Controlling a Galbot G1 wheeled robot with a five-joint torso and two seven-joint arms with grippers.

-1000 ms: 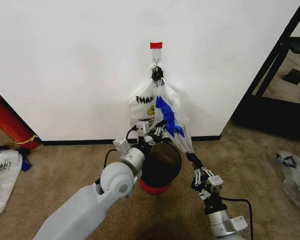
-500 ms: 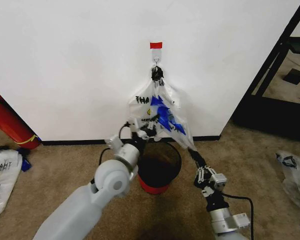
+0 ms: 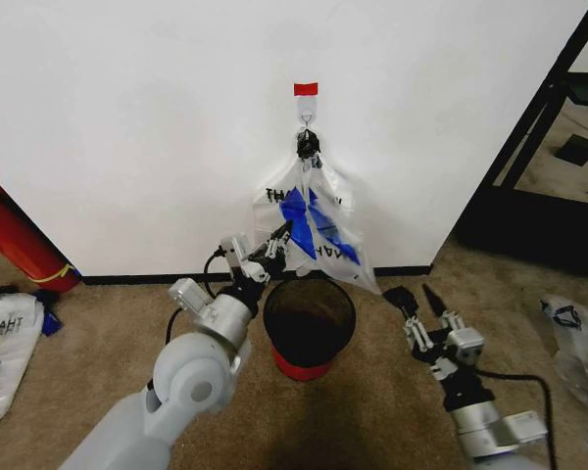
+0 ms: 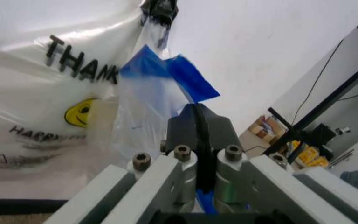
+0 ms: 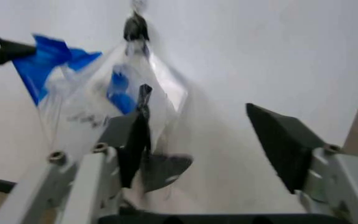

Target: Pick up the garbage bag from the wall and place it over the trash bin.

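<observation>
The garbage bag [image 3: 314, 220], thin white plastic with black print and a blue piece, hangs from a metal hook [image 3: 307, 119] on the white wall [image 3: 127, 117], under a red tape square [image 3: 306, 89]. Directly below stands the trash bin [image 3: 348, 305], black mesh on a red base. My left gripper [image 3: 277, 239] is shut on the bag's blue piece, level with the print; the left wrist view shows that gripper [image 4: 197, 112] pinching blue plastic in front of the garbage bag [image 4: 48, 102]. My right gripper [image 3: 416, 297] is open beside the bag's lower right corner, whose black tip still clings to one finger. In the right wrist view my right gripper [image 5: 210, 135] holds nothing.
A red cylinder [image 3: 15, 240] leans against the wall at the far left. A printed bag [image 3: 5, 343] lies on the carpet at the left, another bag [image 3: 578, 348] at the right. A black shelf frame [image 3: 539, 147] stands at the right.
My right gripper has let go of the bag's lower right corner, opened and drawn back to the right. My left gripper has moved left and slightly up, pulling the blue piece with it.
</observation>
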